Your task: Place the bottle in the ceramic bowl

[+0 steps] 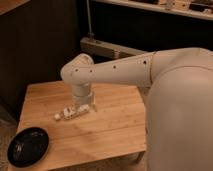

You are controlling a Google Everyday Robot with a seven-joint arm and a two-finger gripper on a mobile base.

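The bottle [69,112] lies on its side on the wooden table [115,125], white cap toward the left, clear body with a pale label. My gripper [82,106] hangs from the white arm straight down over the bottle's right end, well above it. The ceramic bowl [28,146] is a glossy black shallow dish at the table's front left corner, with faint pale specks inside. It lies well to the left and nearer than the bottle.
The white arm [125,70] and the robot's large body [182,120] fill the right side. A grey rail or ledge [107,48] runs behind the table against a dark wall. The table's front edge [100,157] is close to the bowl.
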